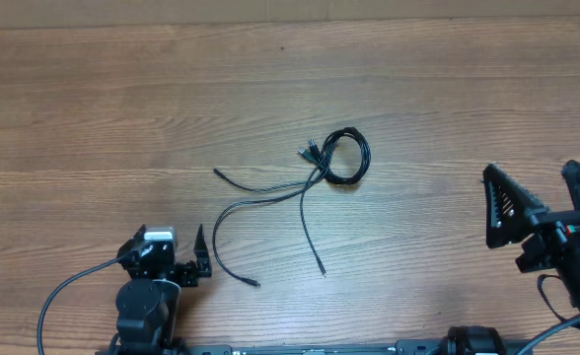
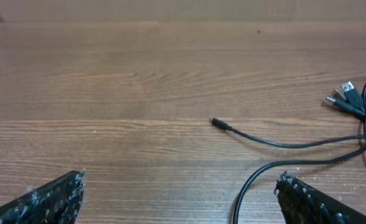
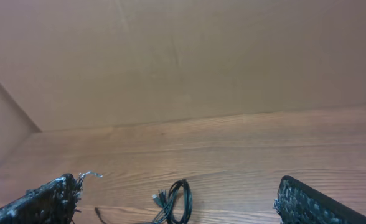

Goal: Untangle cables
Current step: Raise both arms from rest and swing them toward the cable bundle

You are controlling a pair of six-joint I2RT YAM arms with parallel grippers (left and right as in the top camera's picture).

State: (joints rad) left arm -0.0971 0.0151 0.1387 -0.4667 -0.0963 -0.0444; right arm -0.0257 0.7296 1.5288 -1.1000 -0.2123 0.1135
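Nearest the lens, the black two-fingered left gripper [image 2: 180,183] and right gripper [image 1: 530,173] are held spread wide and empty. Thin black cables [image 1: 322,175] are laid on the wooden table [image 1: 93,99] between them, knotted coil toward the right, loose tails trailed toward the left gripper, judged nearer.

Robotics lab: 2 arms [image 1: 147,296] mounted at wooden table [image 1: 270,79].

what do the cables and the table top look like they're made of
The cables: thin dark cords with a matte jacket, probably rubber or soft plastic, since they lie in limp curves and one loop. Their plug ends show silvery tips, likely metal. The table: light brown wood grain with a dull sheen; solid wood, veneer or laminate, the look leaves that open.
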